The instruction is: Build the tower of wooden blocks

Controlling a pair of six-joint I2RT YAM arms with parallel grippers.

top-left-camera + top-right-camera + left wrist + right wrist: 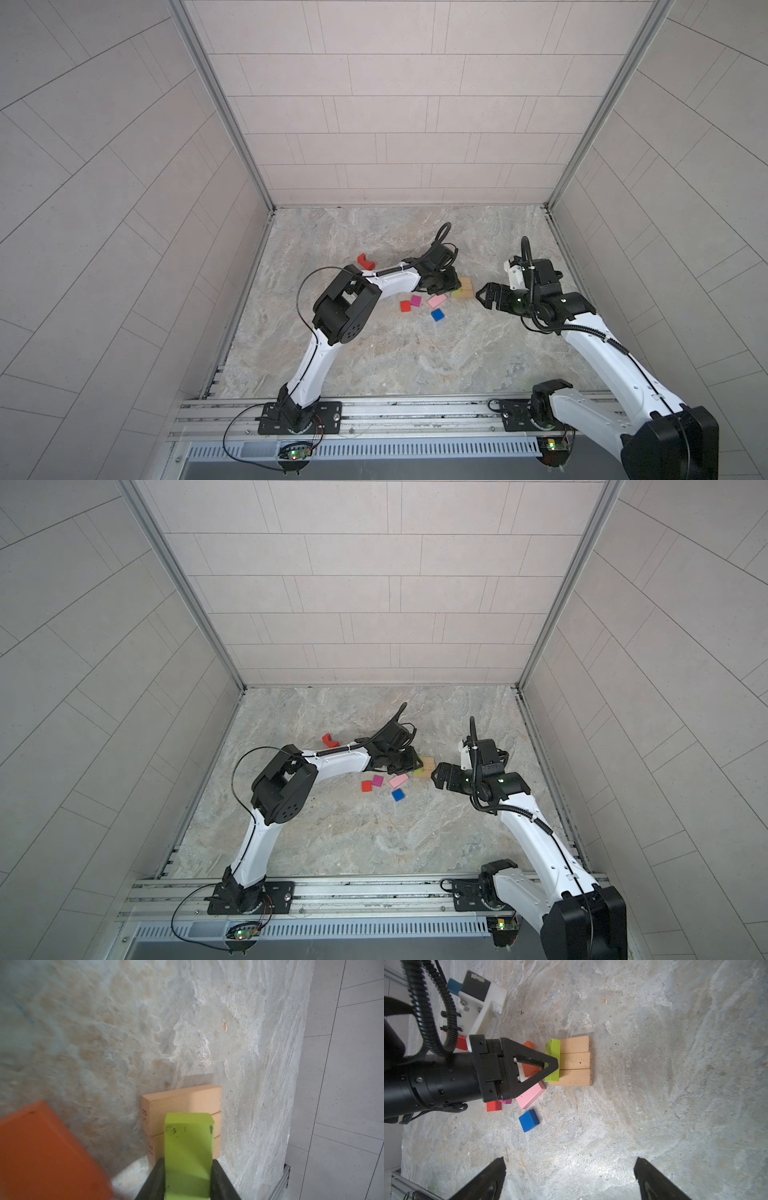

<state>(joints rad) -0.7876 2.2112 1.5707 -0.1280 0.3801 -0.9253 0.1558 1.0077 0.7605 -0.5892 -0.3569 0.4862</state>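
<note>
We're over a marbled grey counter (374,353), boxed in by pale tiled walls (395,104). Three tan bars (575,1060) lie flat, side by side, touching. The left end effector (188,1160) is clamped on the lime oblong (552,1049), its long axis square across one end of the bars. The right end effector (570,1159) hangs near the bars, spread wide, empty. A pink oblong (532,1096) and a blue cube (528,1120) lie loose beside the bars.
</note>
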